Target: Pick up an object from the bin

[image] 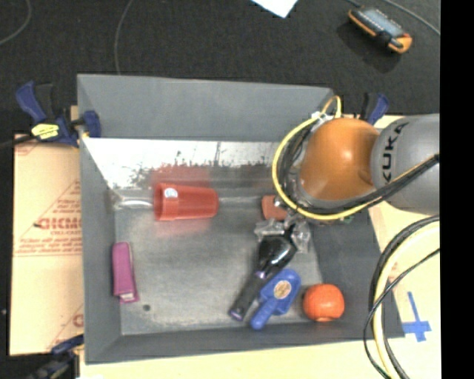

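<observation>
Gripper (pixel 280 238) at 3 o'clock in the grey metal bin (pixel 207 111), directly over the top end of a glossy black elongated piece (pixel 271 259). Open or closed: can't tell. From the gripper, blue plastic toy (pixel 275 294) at 6, round orange ball (pixel 324 302) at 5, red plastic cup (pixel 185 202) lying on its side at 10.

Surroundings of the work area. Beyond the jaws, on the far side, lies black matt ground (pixel 185 37). On it rest a thin pale cable (pixel 116 44) far to the left, a white sheet (pixel 275 6) at the upper edge, and an orange-and-black handheld device (pixel 379 28). On the near side of the jaws runs a pale yellowish surface (pixel 222 368). Lighting is even.
</observation>
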`<move>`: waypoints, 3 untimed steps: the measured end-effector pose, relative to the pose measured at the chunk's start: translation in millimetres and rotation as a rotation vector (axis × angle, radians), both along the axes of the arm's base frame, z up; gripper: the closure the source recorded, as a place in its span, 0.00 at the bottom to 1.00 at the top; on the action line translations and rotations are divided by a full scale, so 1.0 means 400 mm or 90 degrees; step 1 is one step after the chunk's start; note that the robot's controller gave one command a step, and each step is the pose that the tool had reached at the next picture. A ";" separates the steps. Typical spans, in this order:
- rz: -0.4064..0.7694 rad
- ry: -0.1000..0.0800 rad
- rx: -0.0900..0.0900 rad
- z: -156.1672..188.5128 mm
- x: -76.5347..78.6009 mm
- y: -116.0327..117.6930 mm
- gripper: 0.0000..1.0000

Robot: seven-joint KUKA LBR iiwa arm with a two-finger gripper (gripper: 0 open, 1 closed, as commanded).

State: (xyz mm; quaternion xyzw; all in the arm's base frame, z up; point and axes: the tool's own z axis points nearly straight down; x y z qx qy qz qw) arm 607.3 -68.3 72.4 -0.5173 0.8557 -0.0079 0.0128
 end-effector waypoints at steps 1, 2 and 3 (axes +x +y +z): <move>-0.002 0.004 0.000 0.097 -0.005 -0.001 1.00; -0.002 0.000 0.000 0.163 -0.001 -0.001 1.00; -0.004 0.000 0.000 0.215 -0.001 -0.002 1.00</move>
